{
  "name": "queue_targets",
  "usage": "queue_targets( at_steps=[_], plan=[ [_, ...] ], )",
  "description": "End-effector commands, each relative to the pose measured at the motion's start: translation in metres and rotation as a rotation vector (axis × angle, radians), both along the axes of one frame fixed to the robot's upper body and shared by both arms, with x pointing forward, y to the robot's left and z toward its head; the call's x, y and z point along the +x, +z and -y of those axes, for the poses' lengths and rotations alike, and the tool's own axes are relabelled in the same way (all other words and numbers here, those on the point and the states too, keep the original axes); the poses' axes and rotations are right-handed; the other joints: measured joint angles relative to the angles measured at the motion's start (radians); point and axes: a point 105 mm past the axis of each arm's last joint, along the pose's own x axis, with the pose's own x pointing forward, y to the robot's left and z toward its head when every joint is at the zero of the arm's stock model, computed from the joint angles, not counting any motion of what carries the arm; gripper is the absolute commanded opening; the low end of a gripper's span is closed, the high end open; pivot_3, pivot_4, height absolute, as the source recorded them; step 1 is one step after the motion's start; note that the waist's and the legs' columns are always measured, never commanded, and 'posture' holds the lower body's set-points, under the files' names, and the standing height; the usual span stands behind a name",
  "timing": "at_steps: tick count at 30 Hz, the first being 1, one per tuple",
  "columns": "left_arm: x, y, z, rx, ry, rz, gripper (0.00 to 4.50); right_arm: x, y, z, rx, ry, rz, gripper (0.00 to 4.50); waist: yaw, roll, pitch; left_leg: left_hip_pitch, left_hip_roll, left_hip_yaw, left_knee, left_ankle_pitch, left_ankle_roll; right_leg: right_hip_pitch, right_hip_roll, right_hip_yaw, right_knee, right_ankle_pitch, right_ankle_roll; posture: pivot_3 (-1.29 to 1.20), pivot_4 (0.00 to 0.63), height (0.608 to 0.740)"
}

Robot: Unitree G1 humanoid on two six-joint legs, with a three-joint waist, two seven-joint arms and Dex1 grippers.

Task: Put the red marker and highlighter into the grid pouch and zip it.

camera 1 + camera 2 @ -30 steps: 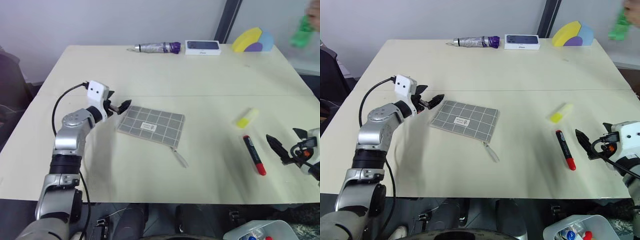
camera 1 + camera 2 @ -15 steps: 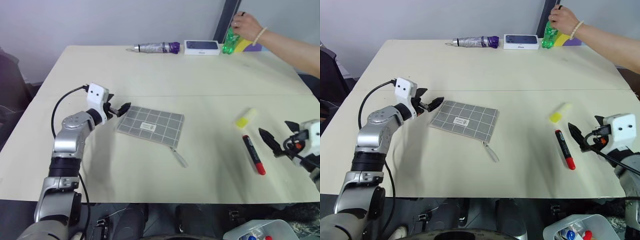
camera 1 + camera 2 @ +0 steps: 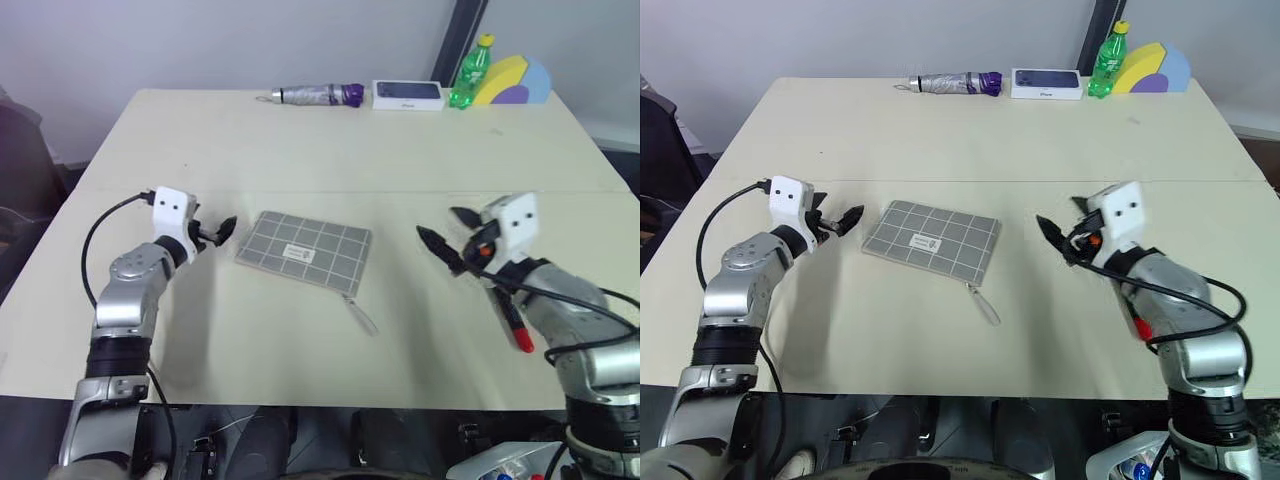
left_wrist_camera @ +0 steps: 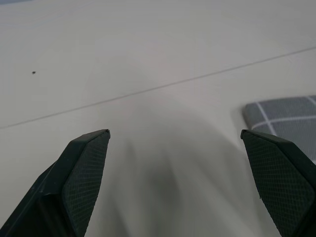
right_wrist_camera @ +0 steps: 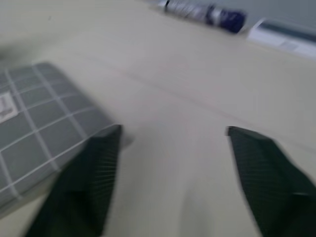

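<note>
1. Left eye view: the grid pouch point(image 3: 304, 252) lies flat on the desk point(image 3: 330, 150), a little toward the near edge and left of its middle, with the zipper pull cord point(image 3: 359, 314) trailing toward the near edge. The left gripper point(image 3: 220, 232) hangs just beside the pouch's left end, apart from it, its jaws released and empty. The right gripper point(image 3: 452, 236) hovers over bare desk to the right of the pouch, well apart from it, its jaws parted with nothing between them.
2. Right eye view: the red marker point(image 3: 1140, 325) is mostly hidden under the right arm; a red piece of it shows near the desk's near right part. Along the far edge lie a folded umbrella point(image 3: 950, 83), a dark flat box point(image 3: 1046, 83), a green bottle point(image 3: 1106, 62) standing upright, and a yellow-and-purple wedge point(image 3: 1150, 68) near the far right corner.
3. Left wrist view: two black fingertips point(image 4: 85, 168) stand wide apart over bare desk; a corner of the pouch lies just beside one of them, and a seam line crosses the desk beyond.
4. Right wrist view: the fingertips point(image 5: 94, 173) stand apart; the pouch lies beneath and beside one of them, whether touching I cannot tell. The umbrella and box sit at the far edge.
</note>
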Motion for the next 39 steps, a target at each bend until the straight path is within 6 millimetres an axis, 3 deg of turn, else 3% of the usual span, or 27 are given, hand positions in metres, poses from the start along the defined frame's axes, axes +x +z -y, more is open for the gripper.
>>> queue_targets(
  at_steps=[1, 4, 9, 16, 23, 39],
  plan=[
    [-0.007, 0.009, -0.016, 0.102, 0.008, 0.04, 4.5, 0.008, -0.005, -0.006, -0.029, -0.039, -0.014, 1.49, -0.003, 0.0, 0.0, 0.0, 0.0, 0.0, 0.0, 0.0, 0.0, 0.0, 0.0, 0.0, 0.0, 0.0, 0.0, 0.0, 0.15, 0.74],
    [-0.012, 0.004, -0.029, 0.192, 0.007, 0.026, 4.5, 0.013, -0.013, -0.009, -0.056, -0.067, -0.029, 0.04, -0.005, 0.0, 0.0, 0.0, 0.001, 0.0, -0.001, 0.0, 0.0, -0.001, 0.0, 0.0, 0.0, 0.0, 0.0, 0.0, 0.15, 0.74],
    [-0.018, -0.003, -0.03, 0.375, -0.141, -0.008, 4.5, 0.019, -0.032, -0.017, -0.121, -0.105, -0.067, 0.04, -0.002, 0.0, 0.0, 0.0, 0.001, 0.0, -0.001, 0.0, 0.0, -0.002, -0.001, 0.001, 0.0, 0.0, 0.0, 0.0, 0.15, 0.74],
    [-0.022, -0.02, -0.016, 0.608, -0.408, -0.039, 4.5, 0.024, -0.049, -0.028, -0.167, -0.115, -0.138, 0.04, -0.003, 0.001, 0.0, 0.0, 0.0, 0.0, -0.002, 0.0, 0.0, -0.002, -0.001, 0.0, 0.0, 0.0, 0.0, 0.0, 0.15, 0.74],
    [-0.021, -0.026, 0.0, 0.795, -0.644, 0.031, 4.5, 0.031, -0.056, -0.045, -0.176, -0.093, -0.166, 0.04, -0.003, 0.001, 0.0, 0.0, 0.0, 0.001, -0.002, 0.0, 0.0, -0.002, 0.0, 0.0, 0.0, 0.0, 0.0, 0.0, 0.15, 0.74],
    [-0.021, -0.028, 0.039, 0.94, -0.931, 0.283, 4.5, 0.053, -0.055, -0.075, -0.185, 0.009, -0.185, 0.04, -0.006, 0.001, -0.001, 0.0, -0.001, 0.001, 0.0, 0.0, 0.0, -0.002, 0.001, -0.001, 0.002, 0.0, 0.0, 0.0, 0.15, 0.74]
  ],
)
